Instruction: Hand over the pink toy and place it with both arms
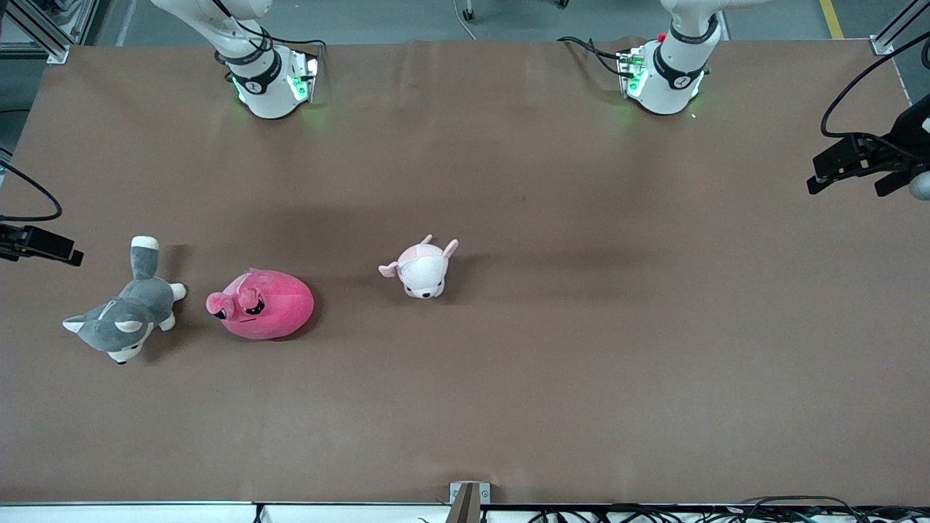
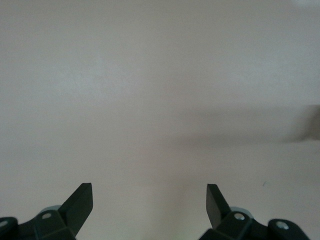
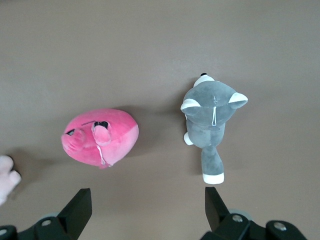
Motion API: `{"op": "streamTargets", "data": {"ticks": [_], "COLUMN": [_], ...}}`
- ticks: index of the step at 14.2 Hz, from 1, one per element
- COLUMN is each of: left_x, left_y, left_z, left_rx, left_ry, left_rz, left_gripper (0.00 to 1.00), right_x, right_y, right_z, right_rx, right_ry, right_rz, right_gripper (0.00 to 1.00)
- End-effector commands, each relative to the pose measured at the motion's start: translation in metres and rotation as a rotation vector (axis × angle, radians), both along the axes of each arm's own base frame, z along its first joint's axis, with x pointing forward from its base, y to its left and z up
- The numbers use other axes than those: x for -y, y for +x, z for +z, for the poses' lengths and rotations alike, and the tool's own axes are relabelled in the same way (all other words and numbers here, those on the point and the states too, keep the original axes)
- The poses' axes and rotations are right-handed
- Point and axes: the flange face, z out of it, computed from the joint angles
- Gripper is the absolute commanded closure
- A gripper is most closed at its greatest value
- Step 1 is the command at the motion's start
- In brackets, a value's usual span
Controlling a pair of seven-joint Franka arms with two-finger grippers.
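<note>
On table (image 1: 508, 407) toward right arm's end: pink toy (image 1: 263, 303), lying flat between husky (image 1: 127, 314) and small pale plush (image 1: 421, 269), long axis along table, face toward husky. Right gripper (image 3: 147, 210) overhead, fingers apart, empty. Left gripper (image 2: 150, 205) over bare table at its own end, fingers apart.
</note>
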Motion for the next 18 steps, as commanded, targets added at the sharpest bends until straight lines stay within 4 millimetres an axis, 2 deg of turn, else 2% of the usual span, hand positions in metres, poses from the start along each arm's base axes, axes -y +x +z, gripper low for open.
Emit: {"op": "streamTargets", "data": {"ticks": [1, 2, 6, 9, 12, 16, 18], "left_x": [-0.001, 0.002, 0.011, 0.016, 0.012, 0.008, 0.009], "left_y": [0.001, 0.001, 0.0, 0.0, -0.002, -0.001, -0.001], "left_z": [0.005, 0.005, 0.006, 0.006, 0.008, 0.013, 0.014], "left_rx": [0.01, 0.01, 0.011, 0.011, 0.016, 0.042, 0.048], "left_ry": [-0.012, -0.013, -0.012, -0.012, -0.01, -0.005, -0.005], "left_rz": [0.0, -0.005, -0.019, -0.025, -0.019, -0.013, -0.014], "left_gripper": [0.0, 0.0, 0.0, 0.0, 0.0, 0.0, 0.0], "right_x": [-0.004, -0.003, -0.007, -0.003, -0.002, -0.007, -0.01], "right_y": [-0.009, -0.011, -0.037, -0.044, -0.051, -0.08, -0.082], "right_z": [0.017, 0.026, 0.038, 0.047, 0.042, 0.029, 0.024], "right_rx": [0.035, 0.072, 0.123, 0.133, 0.118, 0.141, 0.129], "right_ry": [0.003, 0.002, -0.018, -0.015, -0.009, -0.01, -0.015], "right_rz": [-0.042, -0.037, 0.031, 0.027, 0.026, 0.033, 0.04], "right_gripper": [0.0, 0.0, 0.0, 0.0, 0.0, 0.0, 0.0]}}
